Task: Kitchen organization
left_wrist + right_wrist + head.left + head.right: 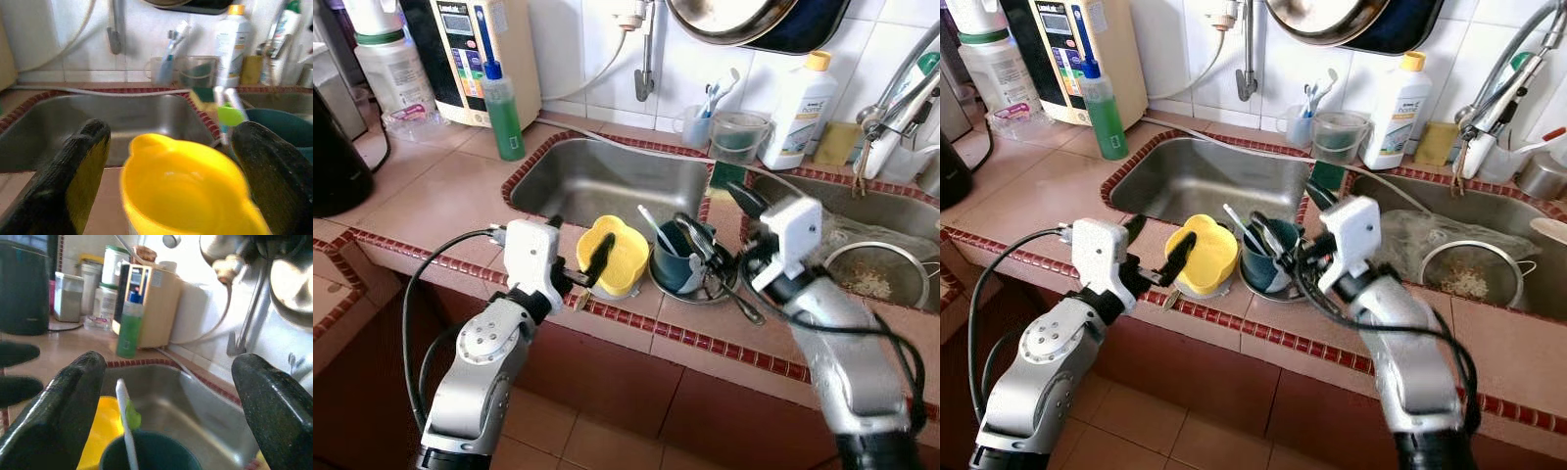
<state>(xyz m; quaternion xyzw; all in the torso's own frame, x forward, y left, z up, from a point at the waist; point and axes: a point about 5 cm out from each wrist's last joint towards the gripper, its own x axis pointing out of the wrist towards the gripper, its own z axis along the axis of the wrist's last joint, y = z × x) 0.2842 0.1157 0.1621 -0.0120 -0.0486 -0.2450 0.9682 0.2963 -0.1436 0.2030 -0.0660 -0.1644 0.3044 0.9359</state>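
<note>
Far left of the desk (440, 186): dark kettle (335, 157), white jar (391, 64), beige water purifier (480, 54), then green soap bottle (504, 110) near the sink's back-left corner. Steel sink (607, 181) sits center, w/ red tile trim.

Left end effector (579, 264) is at the desk's front edge, fingers spread wide, one each side of the yellow cup (612, 257) – bracketing it, not gripping yet as far as I can tell. Left wrist view confirms: cup off toward the right black finger, clear gap only on the left.

Just right of the yellow cup, touching or nearly so: teal mug (677, 259) w/ a white-and-green utensil (126, 423) standing in it, on a small metal dish. Right end effector (715, 250) hovers over the mug rim, fingers also wide, holding nothing.

Further right: strainer (876, 274) w/ food bits in the 2nd basin, white detergent bottle (800, 110) at the back wall.

Step in hand, I'd judge: grab the yellow cup. To do it well – push left end effector fwd a bit so pads sit at mid-wall, close evenly, lift straight up. Cup looks like thin plastic, so gentle squeeze. Mind the teal mug alongside; a sideways drag could tip it & the utensil
</note>
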